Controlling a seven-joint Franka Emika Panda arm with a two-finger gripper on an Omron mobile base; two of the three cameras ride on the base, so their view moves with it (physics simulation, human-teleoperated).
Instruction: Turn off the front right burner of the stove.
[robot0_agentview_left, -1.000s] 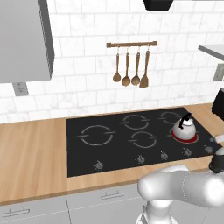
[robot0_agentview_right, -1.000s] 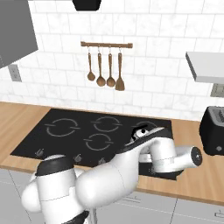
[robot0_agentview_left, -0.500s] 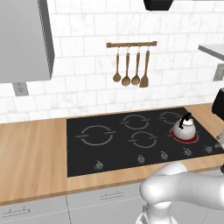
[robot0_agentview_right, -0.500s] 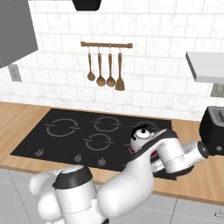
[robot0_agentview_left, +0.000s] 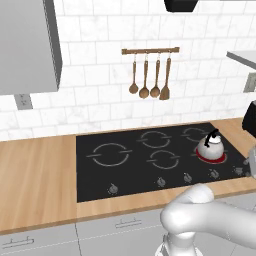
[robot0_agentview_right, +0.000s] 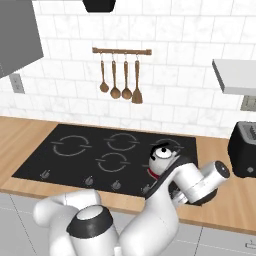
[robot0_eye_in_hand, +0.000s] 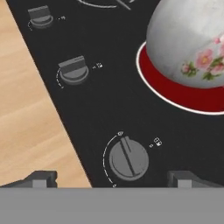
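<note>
The stove (robot0_agentview_left: 130, 170) is a black glass cooktop with a row of grey knobs along its front. The front right burner (robot0_eye_in_hand: 175, 94) glows red under a steel kettle (robot0_eye_in_hand: 192, 41) with pink flowers; the burner (robot0_agentview_left: 212, 157) and kettle (robot0_agentview_left: 210, 144) sit at the stove's right end. My gripper (robot0_eye_in_hand: 112, 178) is open and hovers over a knob (robot0_eye_in_hand: 128, 159). One dark fingertip (robot0_eye_in_hand: 41, 178) stands on each side, apart from the knob. The knob's ridge is turned at a different angle from its neighbour (robot0_eye_in_hand: 73, 71). In the right base view my arm hides the knob.
A black toaster (robot0_agentview_right: 244, 149) stands on the wooden counter (robot0_agentview_left: 35, 175) right of the stove. Wooden utensils (robot0_agentview_left: 150, 75) hang on a rail on the tiled wall. Another knob (robot0_eye_in_hand: 40, 18) lies further along the row. A counter strip (robot0_eye_in_hand: 30, 109) borders the knobs.
My arm has reached further right and forward over the stove's front right corner. The kettle and the red burner have stayed as they were.
</note>
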